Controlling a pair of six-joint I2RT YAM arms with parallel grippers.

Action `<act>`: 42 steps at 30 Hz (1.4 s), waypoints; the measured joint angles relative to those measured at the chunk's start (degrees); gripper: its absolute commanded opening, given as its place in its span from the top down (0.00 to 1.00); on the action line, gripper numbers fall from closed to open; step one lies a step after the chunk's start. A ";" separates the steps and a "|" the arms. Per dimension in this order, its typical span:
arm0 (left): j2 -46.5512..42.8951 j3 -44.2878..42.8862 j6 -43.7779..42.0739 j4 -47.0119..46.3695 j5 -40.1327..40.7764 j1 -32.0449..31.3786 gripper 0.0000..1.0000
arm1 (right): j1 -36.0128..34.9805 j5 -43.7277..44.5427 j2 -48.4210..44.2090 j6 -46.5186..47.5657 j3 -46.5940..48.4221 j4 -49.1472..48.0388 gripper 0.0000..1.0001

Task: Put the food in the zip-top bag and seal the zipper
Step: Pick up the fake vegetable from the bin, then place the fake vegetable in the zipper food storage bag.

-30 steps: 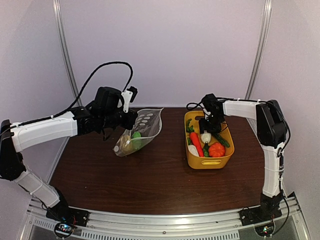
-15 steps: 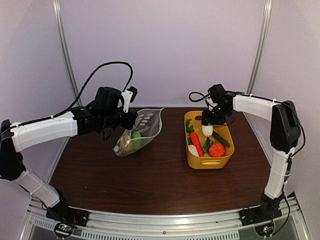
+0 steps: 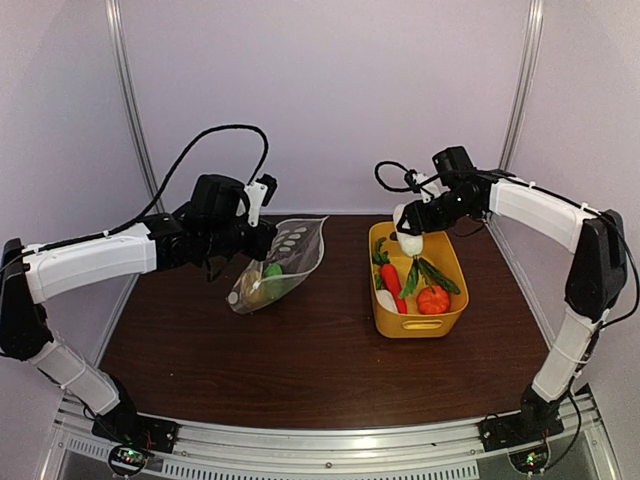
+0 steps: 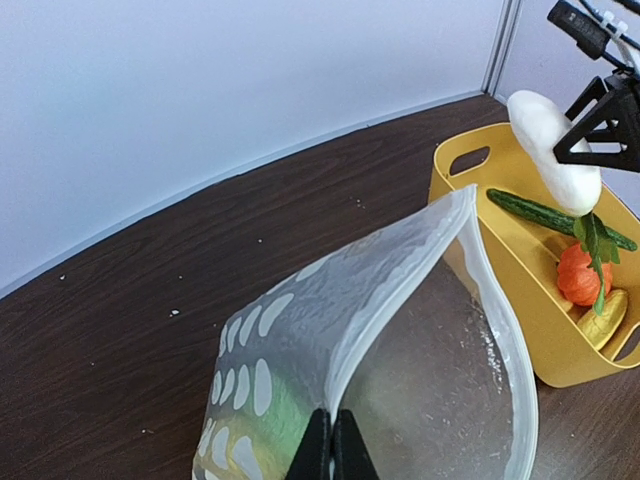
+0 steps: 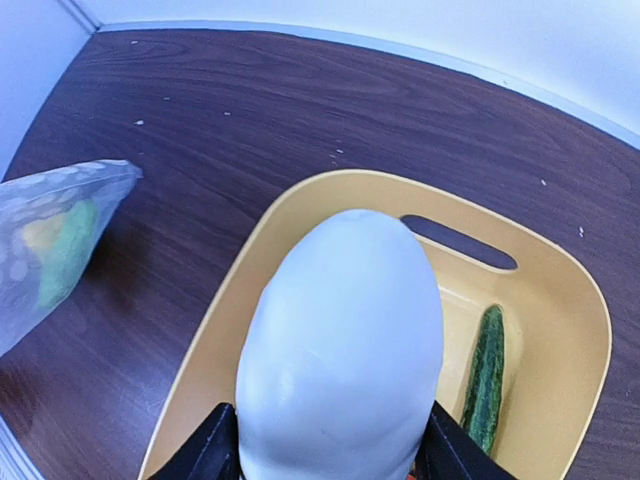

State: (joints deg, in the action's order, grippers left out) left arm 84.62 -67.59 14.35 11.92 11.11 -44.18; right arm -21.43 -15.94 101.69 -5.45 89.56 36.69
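Two grips: my left gripper point(image 4: 330, 445), fingers shut, pinches the zip-top bag point(image 4: 300, 330) rim so its mouth gapes. My right gripper point(image 5: 330, 450) clasps the white radish point(image 5: 340, 320) between half-spread fingers, for bagging.

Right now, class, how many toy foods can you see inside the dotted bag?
2: a yellow piece and a green piece, side by side at the low end of the zip-top bag, whose mouth the left gripper pinches. Others may be hidden behind the dots.

One dotted bag point(image 3: 293, 243), one yellow basket point(image 3: 425, 325), one leafy white radish point(image 3: 409, 243), one cucumber point(image 5: 486, 378), one red carrot point(image 3: 391, 286), one round orange piece point(image 3: 433, 299), two pieces point(image 3: 268, 278) inside that bag
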 measured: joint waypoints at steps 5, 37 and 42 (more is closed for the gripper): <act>0.70 -0.02 -0.35 -0.17 -1.20 0.00 1.00 | 0.00 -7.50 -3.41 4.35 0.04 -0.07 0.51; 6.91 -13.55 7.41 7.98 -13.11 -0.55 1.00 | -11.13 -26.88 -12.57 5.84 0.44 -18.25 1.00; 7.56 -14.01 8.59 8.76 -14.43 -0.55 1.00 | -13.81 -28.52 -11.65 3.54 3.26 -22.88 1.00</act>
State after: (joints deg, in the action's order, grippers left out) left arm 92.18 -81.60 22.94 20.69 -3.31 -44.73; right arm -35.24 -44.47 90.04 -1.91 92.82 13.80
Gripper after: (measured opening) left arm 0.012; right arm 0.521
